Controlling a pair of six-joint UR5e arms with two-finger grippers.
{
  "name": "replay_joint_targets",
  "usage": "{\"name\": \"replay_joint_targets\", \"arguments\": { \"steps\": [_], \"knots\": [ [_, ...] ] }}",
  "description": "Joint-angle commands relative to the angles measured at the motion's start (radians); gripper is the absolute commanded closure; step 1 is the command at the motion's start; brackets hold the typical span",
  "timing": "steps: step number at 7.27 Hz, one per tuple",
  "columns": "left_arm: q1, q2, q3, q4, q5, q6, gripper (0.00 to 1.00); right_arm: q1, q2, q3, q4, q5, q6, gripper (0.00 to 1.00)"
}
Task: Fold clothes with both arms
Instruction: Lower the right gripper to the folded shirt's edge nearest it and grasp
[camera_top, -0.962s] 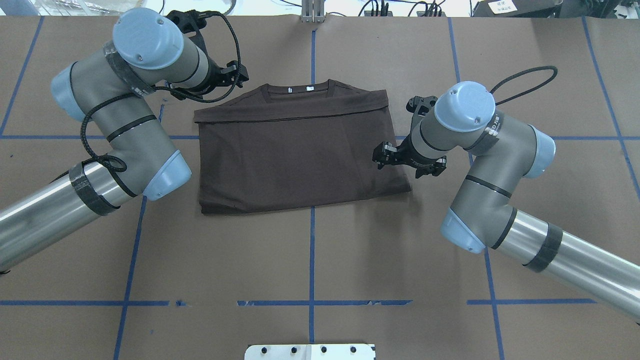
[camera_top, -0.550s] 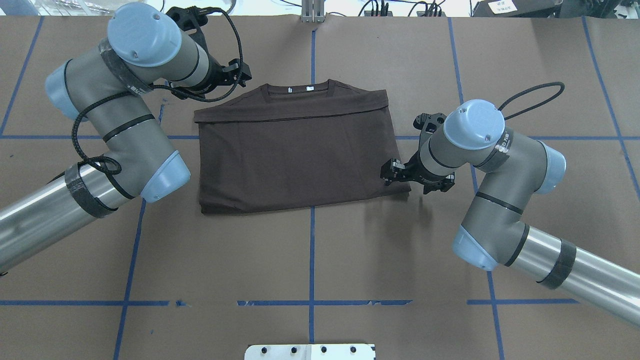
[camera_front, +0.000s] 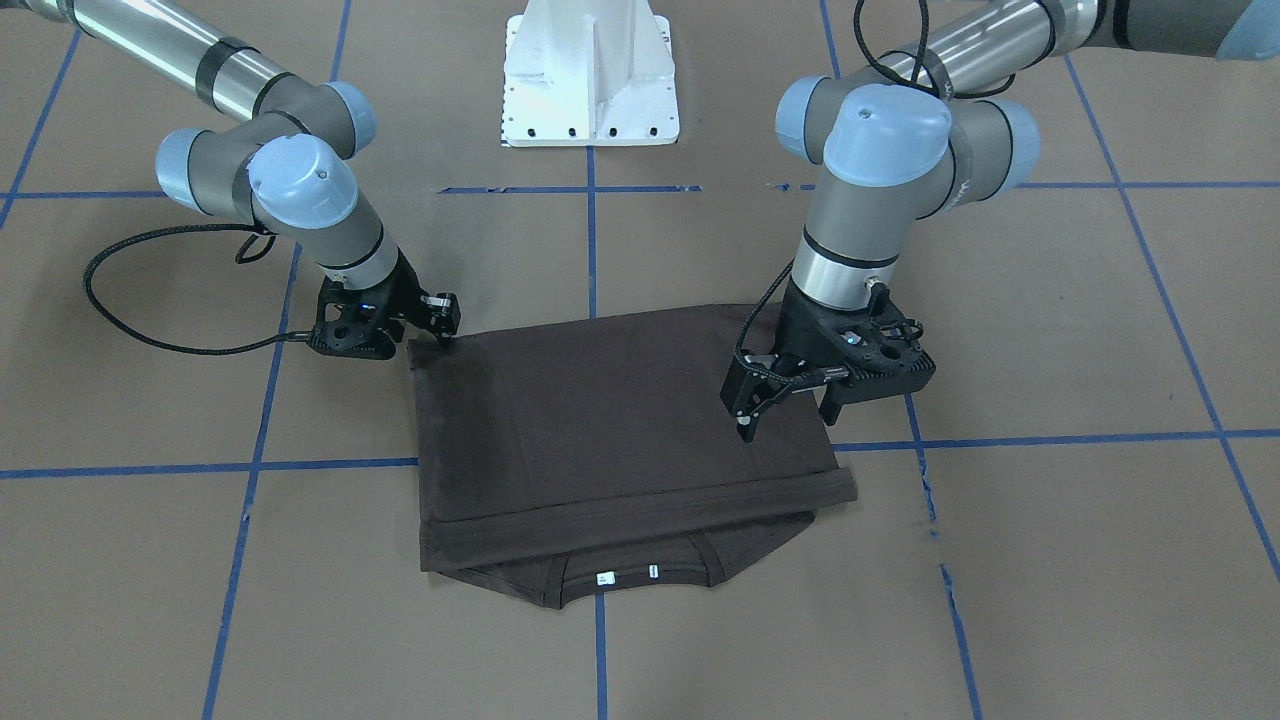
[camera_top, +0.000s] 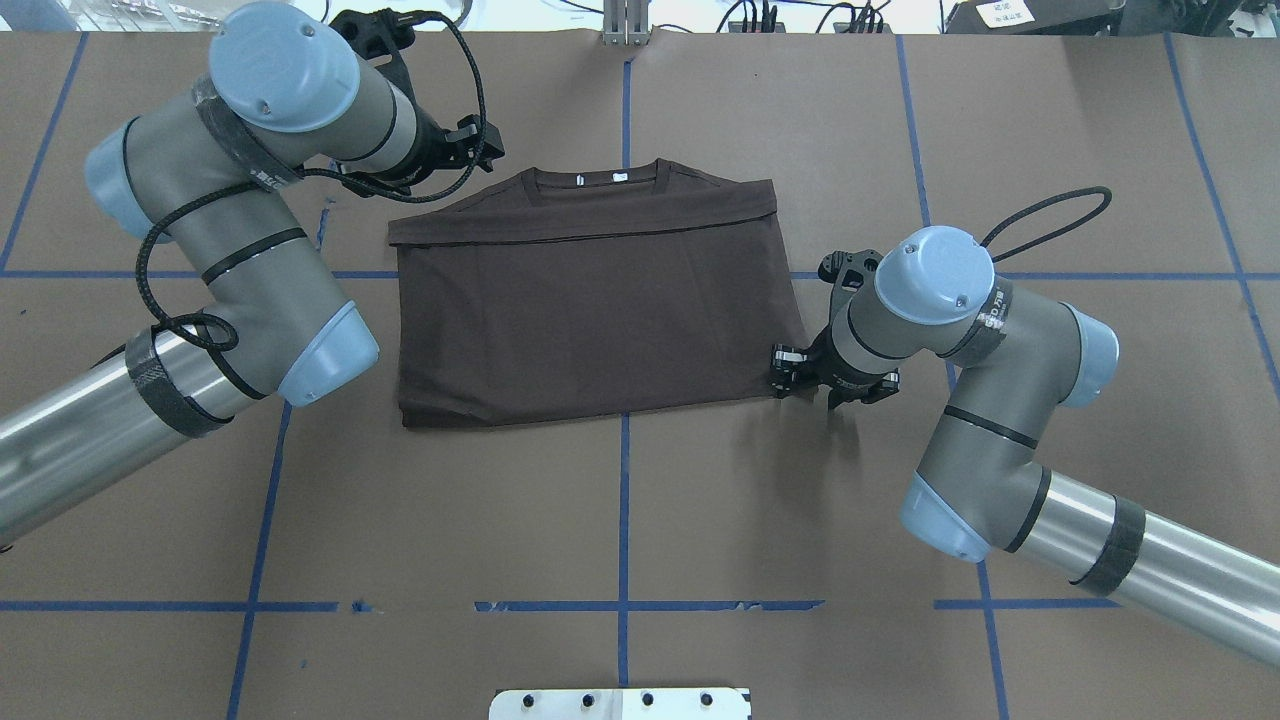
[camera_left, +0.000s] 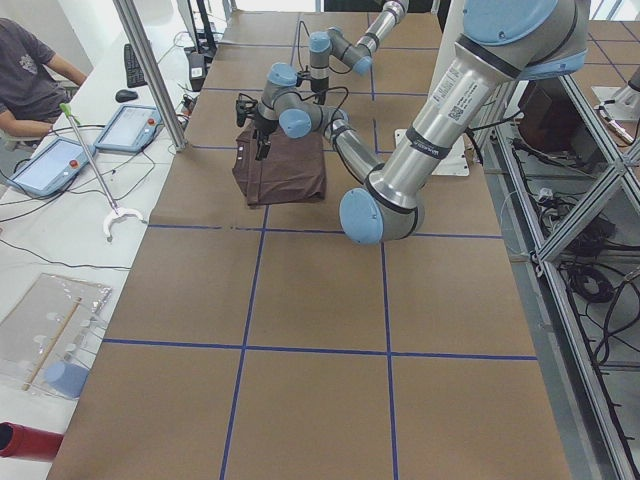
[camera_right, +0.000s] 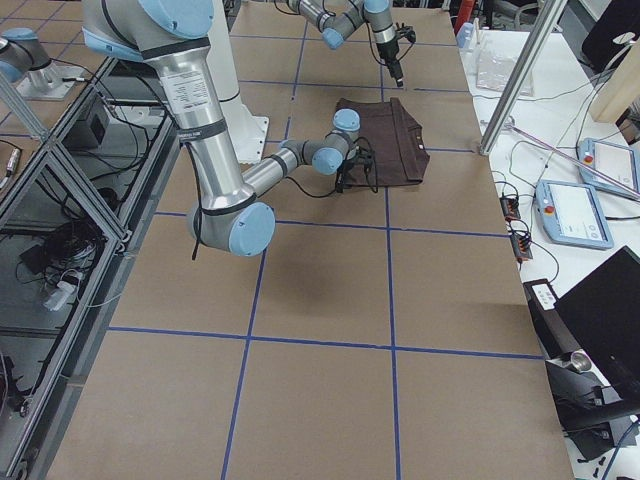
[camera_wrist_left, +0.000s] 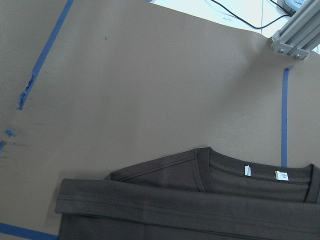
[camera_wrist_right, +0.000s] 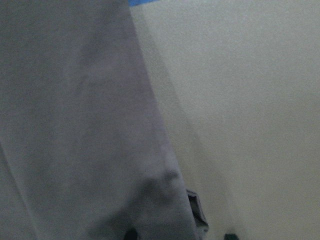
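Observation:
The dark brown T-shirt (camera_top: 590, 310) lies folded flat, collar and white tags on the far side (camera_front: 600, 420). My left gripper (camera_front: 788, 412) hangs open above the shirt's far left part, touching nothing; it shows by the far left corner (camera_top: 478, 145) from overhead. Its wrist view holds the collar, folded hem (camera_wrist_left: 200, 200) and much bare table. My right gripper (camera_top: 800, 370) is down at the shirt's near right corner (camera_front: 435, 318). It looks open, with the cloth edge (camera_wrist_right: 75, 125) right at its fingertips. A grip on the cloth does not show.
The white pedestal (camera_front: 590, 80) stands behind the shirt on the robot's side. Blue tape lines (camera_top: 624, 500) cross the brown table cover. A seated person (camera_left: 30, 70) and tablets (camera_left: 125, 128) are at a side bench beyond the table's far edge.
My right arm swung along the shirt's right edge toward the robot and lowered its gripper to the near right corner. The left arm shifted only slightly. The shirt has not moved.

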Motion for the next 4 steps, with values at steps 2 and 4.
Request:
{"name": "replay_joint_targets", "arguments": {
  "steps": [2,4],
  "knots": [
    [0.001,-0.002,-0.003,-0.002,-0.002,0.0,0.0,0.006,0.002,0.004,0.0,0.011,-0.006,1.0],
    [0.0,-0.002,-0.009,0.0,-0.002,0.0,0.0,0.017,0.002,0.01,0.0,0.025,-0.008,1.0]
  ]
}}
